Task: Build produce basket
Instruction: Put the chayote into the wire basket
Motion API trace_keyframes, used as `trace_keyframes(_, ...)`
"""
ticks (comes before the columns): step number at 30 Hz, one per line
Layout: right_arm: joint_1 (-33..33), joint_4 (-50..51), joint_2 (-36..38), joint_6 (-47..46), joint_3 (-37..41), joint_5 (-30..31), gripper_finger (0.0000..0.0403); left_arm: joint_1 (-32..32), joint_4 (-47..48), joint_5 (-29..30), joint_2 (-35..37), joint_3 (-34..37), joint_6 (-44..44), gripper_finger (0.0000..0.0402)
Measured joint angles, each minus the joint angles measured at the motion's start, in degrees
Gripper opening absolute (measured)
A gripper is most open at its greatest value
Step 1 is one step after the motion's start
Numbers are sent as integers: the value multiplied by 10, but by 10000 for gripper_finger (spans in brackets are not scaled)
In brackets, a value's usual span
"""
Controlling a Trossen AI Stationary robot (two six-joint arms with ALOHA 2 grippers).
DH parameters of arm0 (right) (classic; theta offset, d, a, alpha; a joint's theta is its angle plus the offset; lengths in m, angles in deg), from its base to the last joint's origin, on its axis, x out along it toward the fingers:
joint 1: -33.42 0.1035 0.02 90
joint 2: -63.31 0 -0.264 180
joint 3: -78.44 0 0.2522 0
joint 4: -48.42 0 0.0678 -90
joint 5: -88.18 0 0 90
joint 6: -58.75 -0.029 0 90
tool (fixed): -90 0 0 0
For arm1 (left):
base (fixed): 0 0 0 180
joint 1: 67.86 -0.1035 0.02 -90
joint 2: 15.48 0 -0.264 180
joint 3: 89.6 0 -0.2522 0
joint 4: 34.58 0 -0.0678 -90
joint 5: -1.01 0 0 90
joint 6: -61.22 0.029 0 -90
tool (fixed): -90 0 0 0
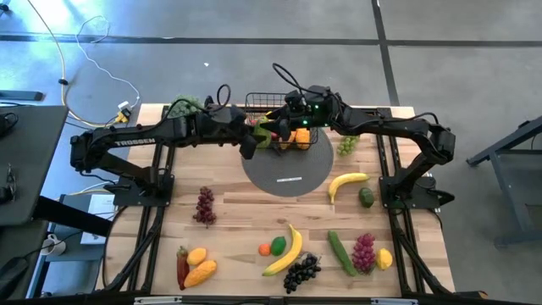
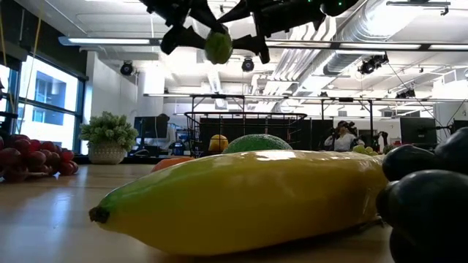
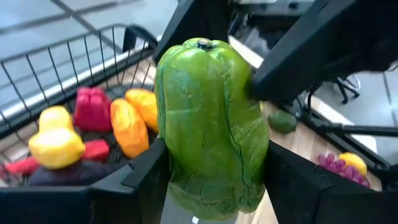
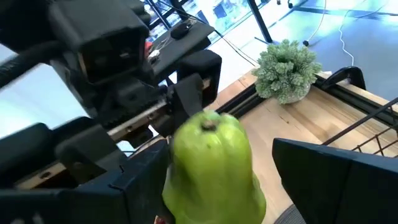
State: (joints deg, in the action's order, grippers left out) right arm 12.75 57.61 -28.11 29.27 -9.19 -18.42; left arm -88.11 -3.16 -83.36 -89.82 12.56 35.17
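Note:
A green pepper [image 3: 211,124] is held in the air by my left gripper [image 1: 259,138], over the left part of the black wire basket [image 1: 254,103]. The basket stands on the far part of the grey round mat [image 1: 288,174] and holds lemons [image 3: 55,142], a red piece [image 3: 92,107] and orange pieces [image 3: 129,127]. My right gripper [image 4: 217,180] is open, with a finger on either side of the pepper's stem end [image 4: 207,126]. I cannot tell whether it touches. In the low view the pepper [image 2: 218,45] hangs high above the table. My left gripper pinches the green pepper by its lower half [image 3: 186,186], away from the stem, between its two fingers [image 3: 146,171]. It comes in about level from the table's left. The pepper is lifted clear of the table, its stem end [image 3: 202,43] pointing toward the right arm.
Loose produce lies on the near half of the table: a banana [image 1: 347,181], avocado [image 1: 366,197], purple grapes [image 1: 204,206], a second banana [image 1: 286,252], black grapes [image 1: 301,273], cucumber [image 1: 341,252] and lemon [image 1: 384,258]. A pale leafy bunch [image 1: 182,106] sits at the far left.

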Motion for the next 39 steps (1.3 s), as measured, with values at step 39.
trace_keyframes(39, -33, -22, -14, 23, -1, -14, 156, -13, -86, 27, -17, 1, 83, 295)
